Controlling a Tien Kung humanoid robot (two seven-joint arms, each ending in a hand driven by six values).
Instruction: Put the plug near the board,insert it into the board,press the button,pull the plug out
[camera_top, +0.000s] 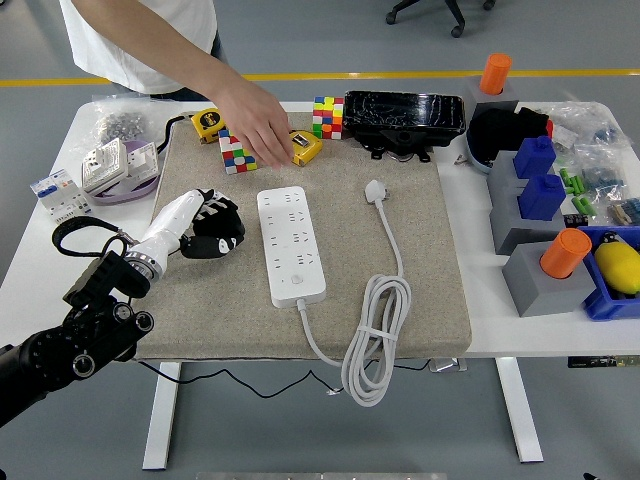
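Black left arm (70, 345), white forearm shell, black fingers (215, 235).

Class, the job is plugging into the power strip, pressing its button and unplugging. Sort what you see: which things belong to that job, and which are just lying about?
Belong to the job:
power strip
plug
coiled cable
left robot hand, beside the strip, holding nothing

Just lying about:
colour cubes
yellow tape measure
black tray
orange cylinders
blue blocks
wall sockets

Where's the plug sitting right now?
In the head view the plug lies loose on the beige mat, right of the white power strip and apart from it, just below the black case. Neither hand holds it.
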